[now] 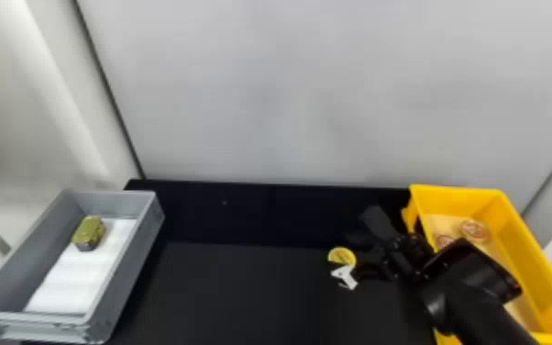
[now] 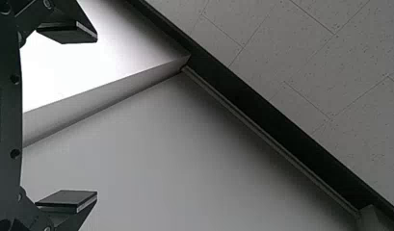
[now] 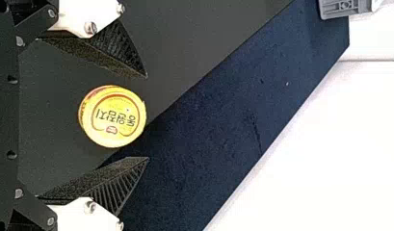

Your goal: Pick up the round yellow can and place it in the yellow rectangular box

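Head view: round yellow can (image 1: 341,255)

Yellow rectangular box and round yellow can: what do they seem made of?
The yellow rectangular box looks like smooth moulded plastic: even colour, a rounded far corner. The round yellow can is likely metal from its short drum shape, though its printed yellow top could be plastic.

yellow can (image 3: 112,115), Korean lettering (image 3: 116,118) on top
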Robot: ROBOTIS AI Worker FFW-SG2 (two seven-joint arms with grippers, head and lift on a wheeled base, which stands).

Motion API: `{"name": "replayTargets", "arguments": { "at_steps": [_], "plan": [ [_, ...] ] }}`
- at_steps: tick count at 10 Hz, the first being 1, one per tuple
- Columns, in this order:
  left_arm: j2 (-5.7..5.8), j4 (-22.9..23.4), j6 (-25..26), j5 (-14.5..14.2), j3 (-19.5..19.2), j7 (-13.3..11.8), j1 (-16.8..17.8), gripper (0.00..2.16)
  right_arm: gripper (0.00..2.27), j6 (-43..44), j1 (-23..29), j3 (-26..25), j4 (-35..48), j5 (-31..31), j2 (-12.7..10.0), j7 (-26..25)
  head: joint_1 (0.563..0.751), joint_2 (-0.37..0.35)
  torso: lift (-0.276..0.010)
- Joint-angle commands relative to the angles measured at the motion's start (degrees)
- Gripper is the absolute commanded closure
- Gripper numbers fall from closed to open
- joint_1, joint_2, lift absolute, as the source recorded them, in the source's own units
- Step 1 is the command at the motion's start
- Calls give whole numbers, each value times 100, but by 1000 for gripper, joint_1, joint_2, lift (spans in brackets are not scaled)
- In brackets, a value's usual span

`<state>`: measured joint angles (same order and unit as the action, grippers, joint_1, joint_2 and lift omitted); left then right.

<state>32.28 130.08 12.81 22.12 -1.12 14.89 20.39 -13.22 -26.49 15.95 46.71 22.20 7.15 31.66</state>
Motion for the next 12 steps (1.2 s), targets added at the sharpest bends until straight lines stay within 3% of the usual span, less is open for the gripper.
{"name": "replayTargets", "arguments": {
  "at_steps": [1, 12],
  "plan": [
    [-9, 0, -15, 3, 6, -12, 0, 128, 226, -41, -23, -47, -109, 49, 15, 0, 663, 54, -10],
    [-159, -18, -235, 3, 15, -91, -88, 130, 280, 179, -260, -39, -882, 111, -65, -62, 663, 54, -10]
  ]
}}
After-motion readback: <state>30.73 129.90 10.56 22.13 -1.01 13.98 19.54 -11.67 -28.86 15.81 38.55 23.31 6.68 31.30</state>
